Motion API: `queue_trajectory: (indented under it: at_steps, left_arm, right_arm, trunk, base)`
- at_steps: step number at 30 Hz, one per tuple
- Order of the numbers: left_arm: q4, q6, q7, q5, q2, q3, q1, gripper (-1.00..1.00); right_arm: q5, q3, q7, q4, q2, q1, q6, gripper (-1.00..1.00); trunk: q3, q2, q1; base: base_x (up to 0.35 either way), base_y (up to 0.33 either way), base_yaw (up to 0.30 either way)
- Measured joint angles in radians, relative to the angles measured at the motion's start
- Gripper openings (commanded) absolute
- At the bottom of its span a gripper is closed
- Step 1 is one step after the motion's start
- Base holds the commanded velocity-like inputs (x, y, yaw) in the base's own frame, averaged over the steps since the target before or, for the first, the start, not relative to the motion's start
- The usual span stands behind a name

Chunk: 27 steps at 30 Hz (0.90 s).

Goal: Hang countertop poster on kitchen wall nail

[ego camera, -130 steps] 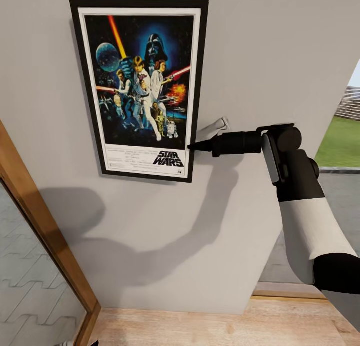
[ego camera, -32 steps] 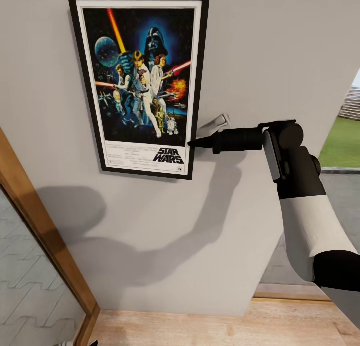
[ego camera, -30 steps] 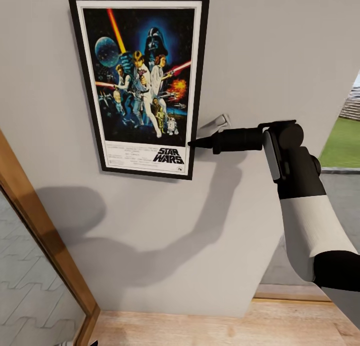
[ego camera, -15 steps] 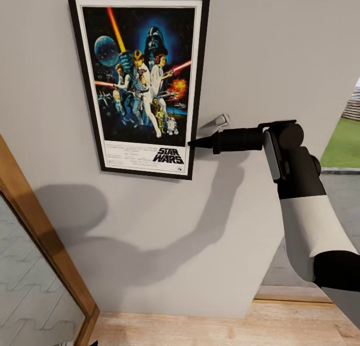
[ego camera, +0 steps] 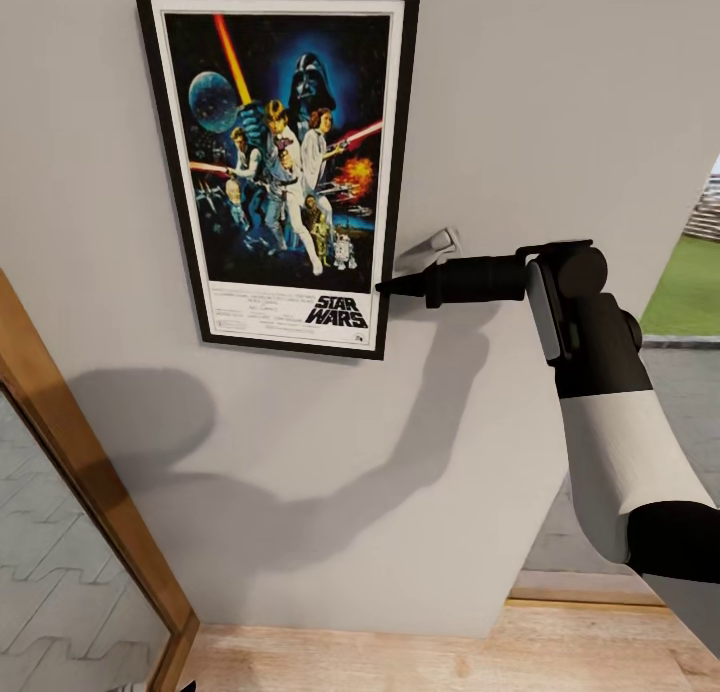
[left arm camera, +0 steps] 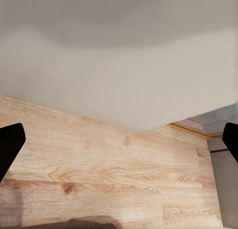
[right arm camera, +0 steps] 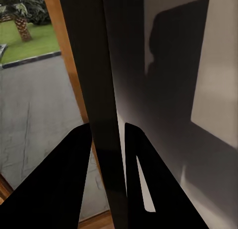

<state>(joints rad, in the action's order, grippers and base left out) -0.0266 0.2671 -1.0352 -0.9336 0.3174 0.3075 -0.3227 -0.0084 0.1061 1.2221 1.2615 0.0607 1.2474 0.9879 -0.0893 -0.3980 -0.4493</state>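
The poster (ego camera: 278,167) is seen flat against the grey wall (ego camera: 560,102), upright. Its lower right edge is pinched by the right end effector (ego camera: 385,289), whose two dark fingers (right arm camera: 82,164) are closed on the thin black frame. The poster reaches up and away from that end effector. A small grey piece (ego camera: 432,244), perhaps a wall nail, sticks out just above it. The left end effector (left arm camera: 119,154) is spread wide over the wooden floor (left arm camera: 99,164), holding nothing.

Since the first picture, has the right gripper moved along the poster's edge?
No. The right gripper still pinches the poster low on its right edge, level with the STAR WARS title; only the camera shifted slightly.
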Motion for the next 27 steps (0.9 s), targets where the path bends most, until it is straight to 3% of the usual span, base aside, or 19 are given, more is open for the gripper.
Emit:
queue_trajectory:
  at_steps: [27]
  left_arm:
    - [0.0,0.0,0.0,0.0,0.0,0.0,0.0,1.0]
  right_arm:
    - [-0.011,0.002,0.004,-0.012,-0.002,0.0,-0.003,-1.0]
  trunk:
    - [0.0,-0.001,0.0]
  base:
    - [0.0,0.0,0.0]
